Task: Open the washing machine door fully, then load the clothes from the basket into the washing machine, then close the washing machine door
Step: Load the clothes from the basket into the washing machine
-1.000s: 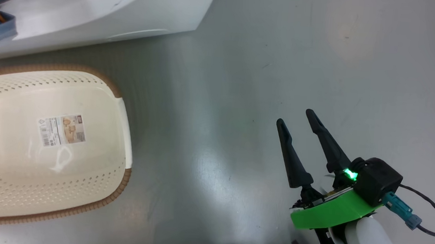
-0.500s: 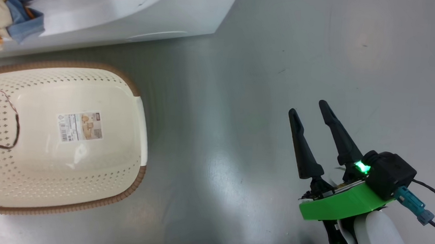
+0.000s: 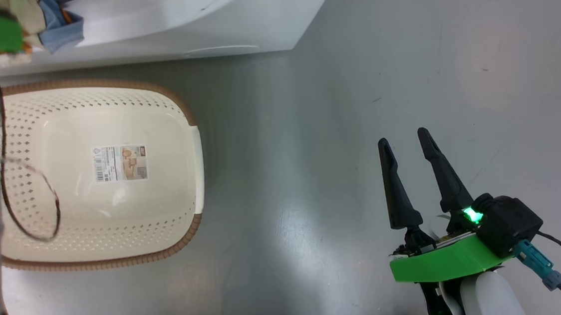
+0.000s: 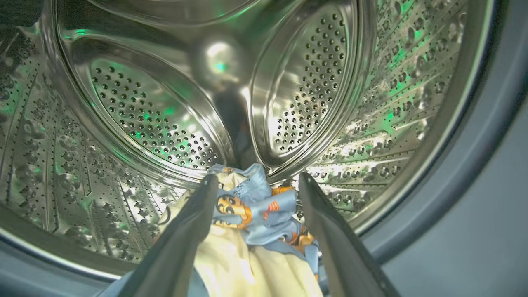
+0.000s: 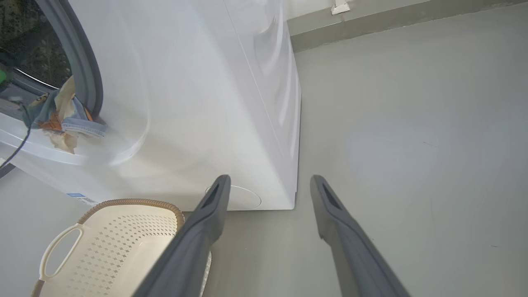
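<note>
The cream basket (image 3: 174,134) stands on the floor with only its label inside, below the white washing machine (image 3: 197,10). Light blue and cream clothes (image 3: 55,24) hang over the grey gasket (image 5: 88,70) at the machine's mouth. In the left wrist view my left gripper (image 4: 258,176) reaches into the steel drum (image 4: 144,115), its jaws wide open, with the clothes (image 4: 255,206) lying between and under the fingers. My right gripper (image 3: 404,139) hovers open and empty over the floor, right of the basket (image 5: 123,239). The washing machine door is out of view.
Glossy grey floor (image 3: 310,155) spreads between the basket and my right arm. A thin dark cable (image 3: 29,228) from my left arm loops over the basket's left side. The machine's round cap (image 5: 243,198) sits low on its front, and a wall base (image 5: 371,20) runs behind.
The head camera has swung, so the basket and machine have slid right in the picture. My left arm's green wrist piece and pale forearm now show at the left edge. The right gripper stays open.
</note>
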